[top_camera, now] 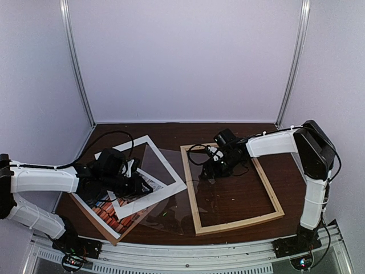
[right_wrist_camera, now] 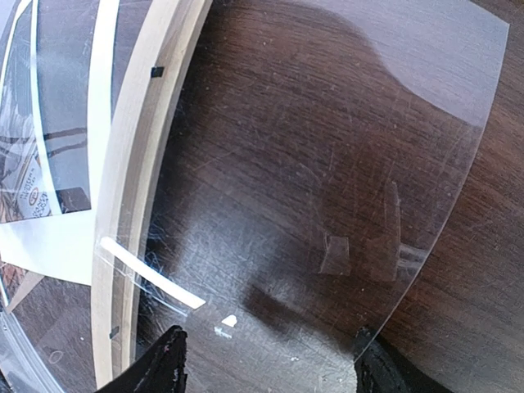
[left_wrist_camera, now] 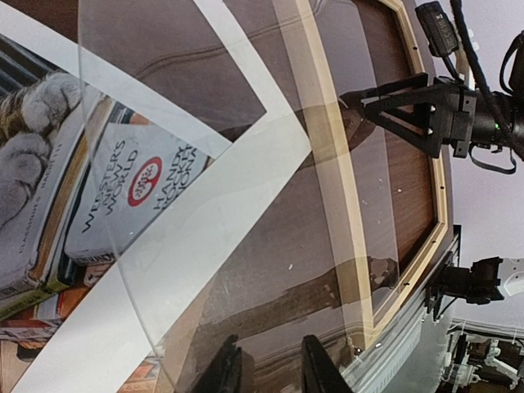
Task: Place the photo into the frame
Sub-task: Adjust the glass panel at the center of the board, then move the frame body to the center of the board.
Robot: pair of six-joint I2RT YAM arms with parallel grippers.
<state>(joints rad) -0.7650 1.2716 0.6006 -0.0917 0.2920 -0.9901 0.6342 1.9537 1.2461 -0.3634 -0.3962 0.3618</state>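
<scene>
The photo (top_camera: 108,212), a cat on red books, lies face up at the front left, partly under the white mat (top_camera: 153,171). In the left wrist view the photo (left_wrist_camera: 106,188) shows cat paws and book spines. The wooden frame (top_camera: 268,191) lies flat at centre right. A clear sheet (top_camera: 171,211) lies across the mat and the frame's left rail (left_wrist_camera: 327,123). My left gripper (top_camera: 145,185) hovers over the mat and the sheet, its fingers (left_wrist_camera: 223,372) apart and empty. My right gripper (top_camera: 209,173) is wide open over the sheet inside the frame's rail (right_wrist_camera: 139,164), its fingers (right_wrist_camera: 168,364) holding nothing.
A brown backing board (top_camera: 85,212) lies under the photo at the front left. The clear sheet's far edge (right_wrist_camera: 483,123) ends inside the frame on the dark wooden table (top_camera: 228,137). White walls enclose the back and both sides. A metal rail (top_camera: 199,251) runs along the near edge.
</scene>
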